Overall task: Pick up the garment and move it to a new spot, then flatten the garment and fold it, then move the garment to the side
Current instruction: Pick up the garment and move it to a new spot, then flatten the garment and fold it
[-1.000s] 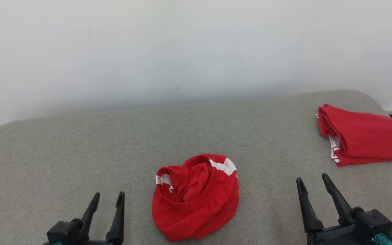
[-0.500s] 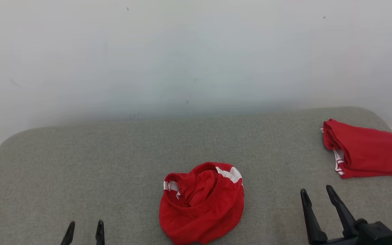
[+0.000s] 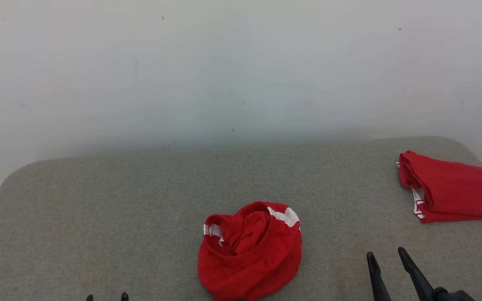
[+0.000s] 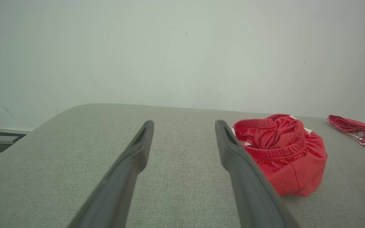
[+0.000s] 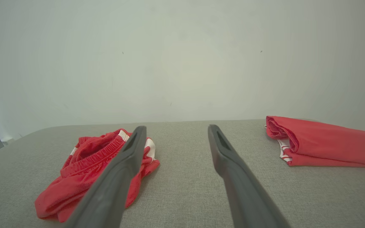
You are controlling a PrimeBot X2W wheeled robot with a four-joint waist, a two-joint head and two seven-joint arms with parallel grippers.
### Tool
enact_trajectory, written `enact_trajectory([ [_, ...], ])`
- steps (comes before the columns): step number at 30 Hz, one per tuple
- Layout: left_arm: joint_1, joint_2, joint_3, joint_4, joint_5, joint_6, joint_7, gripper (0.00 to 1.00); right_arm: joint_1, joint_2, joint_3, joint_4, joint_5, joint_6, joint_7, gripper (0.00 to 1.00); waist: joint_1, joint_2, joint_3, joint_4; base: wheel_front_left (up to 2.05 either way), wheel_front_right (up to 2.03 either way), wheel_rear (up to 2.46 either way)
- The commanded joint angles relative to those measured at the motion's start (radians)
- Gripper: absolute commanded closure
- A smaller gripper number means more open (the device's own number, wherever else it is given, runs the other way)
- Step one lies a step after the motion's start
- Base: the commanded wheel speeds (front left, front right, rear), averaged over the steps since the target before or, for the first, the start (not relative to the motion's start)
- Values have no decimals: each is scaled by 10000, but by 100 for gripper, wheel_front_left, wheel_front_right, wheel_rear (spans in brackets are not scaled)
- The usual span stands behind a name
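Note:
A crumpled red garment (image 3: 250, 251) with white trim lies bunched on the grey padded surface (image 3: 140, 200), near the front middle. It also shows at the right in the left wrist view, garment (image 4: 280, 152), and at the lower left in the right wrist view, garment (image 5: 90, 171). My left gripper (image 3: 105, 297) peeks in at the bottom edge, left of the garment; its fingers stand open and empty, left gripper (image 4: 184, 126). My right gripper (image 3: 386, 257) sits to the garment's right, open with nothing between its fingers, right gripper (image 5: 176, 131).
A second red garment (image 3: 454, 192), folded, lies at the far right of the surface, also seen as the folded garment (image 5: 322, 145). A pale wall (image 3: 241, 71) rises behind the surface. The surface's corners are rounded, with floor beyond at the left.
The head view has tilted up, so everything has slid down the picture. Both grippers have sunk toward the bottom edge; both stay open. The garments lie as before.

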Motion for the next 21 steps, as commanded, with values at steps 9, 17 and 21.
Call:
enact_trajectory([
  [9,69,-267,373,251,340,-418,-50,0,59,-26,54,93,-36,-4,-9,0,1,0,17,-44,0,0,0],
  [17,-6,-380,514,367,487,-670,-51,0,95,-27,-1,126,-20,-4,-9,0,1,0,9,-40,0,0,0],
  [21,-47,-401,537,412,506,-716,-51,0,104,-24,-43,119,-17,-4,-9,0,1,0,21,-24,0,0,0],
])
